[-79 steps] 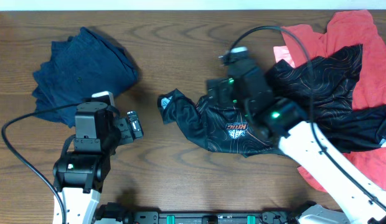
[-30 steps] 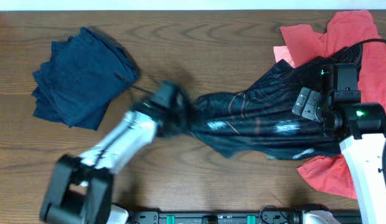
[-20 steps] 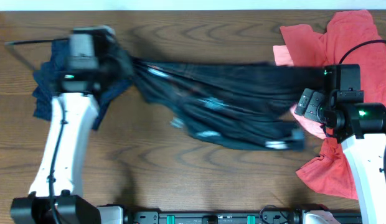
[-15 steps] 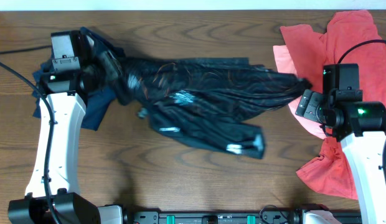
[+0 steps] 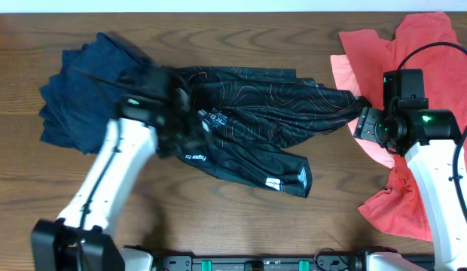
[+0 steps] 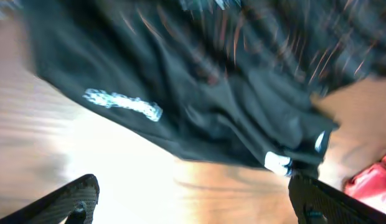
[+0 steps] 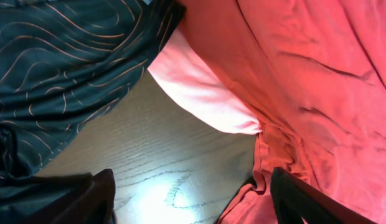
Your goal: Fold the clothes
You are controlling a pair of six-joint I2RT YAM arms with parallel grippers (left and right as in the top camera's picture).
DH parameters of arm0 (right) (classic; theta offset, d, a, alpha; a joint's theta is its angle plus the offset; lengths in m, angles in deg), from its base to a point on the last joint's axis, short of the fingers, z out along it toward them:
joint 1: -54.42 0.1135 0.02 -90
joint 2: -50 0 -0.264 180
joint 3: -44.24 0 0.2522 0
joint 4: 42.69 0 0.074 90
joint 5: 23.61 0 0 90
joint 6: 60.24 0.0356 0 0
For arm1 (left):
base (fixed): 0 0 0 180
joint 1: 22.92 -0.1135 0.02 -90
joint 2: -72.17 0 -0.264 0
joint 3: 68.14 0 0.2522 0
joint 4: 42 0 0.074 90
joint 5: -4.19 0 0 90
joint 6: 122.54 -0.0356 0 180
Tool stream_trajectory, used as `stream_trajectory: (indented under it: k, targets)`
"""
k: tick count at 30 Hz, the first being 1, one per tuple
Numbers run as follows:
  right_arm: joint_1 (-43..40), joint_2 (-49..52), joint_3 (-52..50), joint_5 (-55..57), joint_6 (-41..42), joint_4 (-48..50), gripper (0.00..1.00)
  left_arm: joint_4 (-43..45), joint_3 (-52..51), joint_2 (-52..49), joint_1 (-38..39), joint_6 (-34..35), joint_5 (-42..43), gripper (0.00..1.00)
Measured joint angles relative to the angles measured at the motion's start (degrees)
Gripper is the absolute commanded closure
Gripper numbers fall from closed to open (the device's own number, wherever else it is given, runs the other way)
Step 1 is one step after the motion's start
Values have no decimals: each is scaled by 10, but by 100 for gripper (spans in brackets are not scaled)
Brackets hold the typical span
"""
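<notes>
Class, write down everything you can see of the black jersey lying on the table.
The black jersey is thin fabric with fine orange contour lines and small white printed logos. It lies unfolded and rumpled, stretched across the middle of the wooden table, one flap trailing toward the front edge. Its left end, partly hidden by the left arm, reaches the navy garment; its right tip touches the pink cloth.

My white-and-black left arm (image 5: 105,177) reaches diagonally from its base at the near edge toward centre-left. The left gripper (image 5: 175,105) is blurred from overhead; on its wrist camera the black fingers (image 6: 68,199) sit wide apart at the bottom corners, gripping nothing. My white-and-black right arm (image 5: 437,196) stands on the right side, right gripper (image 5: 367,124) pointing left, jaws spread, empty.
</notes>
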Motion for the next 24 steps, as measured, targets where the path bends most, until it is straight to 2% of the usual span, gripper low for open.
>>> stream_trajectory:
  k: [4,6,10,18,20,22,24]
  targets:
    - [0,0,0,-1,0,-2,21,92,-76,-12,79,82,3,0]
    - [0,0,0,-2,0,-5,21,162,-111,-16,117,120,2,3]
    - [0,0,0,-2,0,-8,20,262,-147,-24,177,160,2,4]
    - [0,0,0,-3,-1,-21,19,344,-150,-93,248,225,2,4]
    - [0,0,0,-3,0,-23,19,359,-147,-108,249,241,2,15]
    - [0,0,0,-3,-1,-24,19,389,-146,-121,250,255,2,51]
    - [0,0,0,-3,-1,-24,19,406,-146,-134,249,256,0,75]
